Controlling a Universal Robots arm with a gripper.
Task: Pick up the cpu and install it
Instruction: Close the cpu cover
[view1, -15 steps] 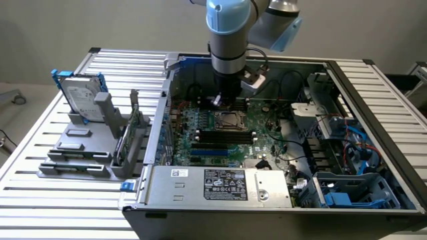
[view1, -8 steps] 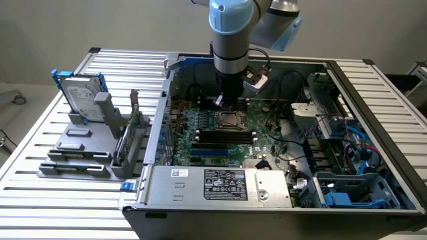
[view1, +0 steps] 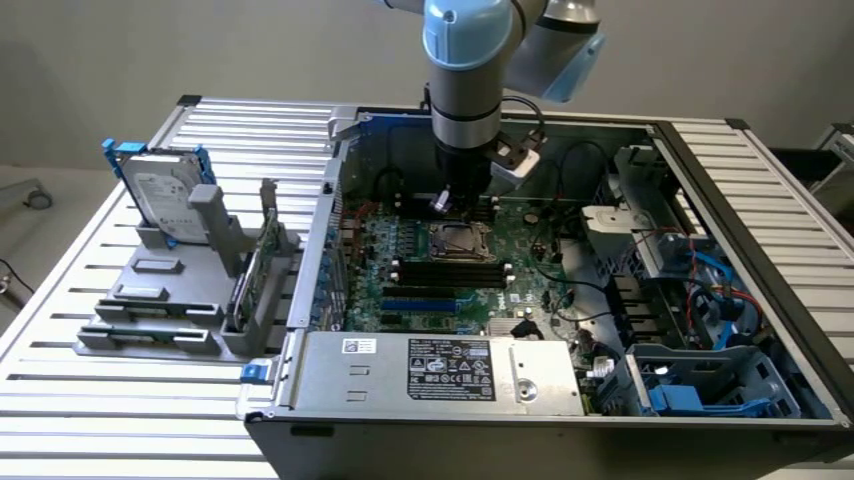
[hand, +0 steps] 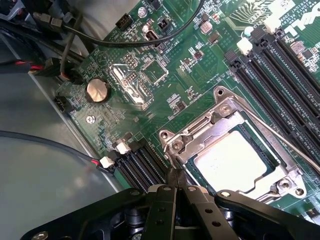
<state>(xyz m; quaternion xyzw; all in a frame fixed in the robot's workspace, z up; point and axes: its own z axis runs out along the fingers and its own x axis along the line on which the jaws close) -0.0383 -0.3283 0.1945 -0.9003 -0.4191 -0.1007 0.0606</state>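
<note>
Seemingly late in the install, the gripper (hand: 176, 176) is hanging shut and empty by a corner of the socket (hand: 200, 131), the cpu (hand: 234, 161) lying seated inside, any further move calling for gentle precision.

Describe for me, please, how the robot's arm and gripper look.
The arm is a silver-grey cylindrical tube with light-blue joint caps; a black cable loops beside its wrist. The gripper is matte black, its slim fingers studded with small round screws.
</note>
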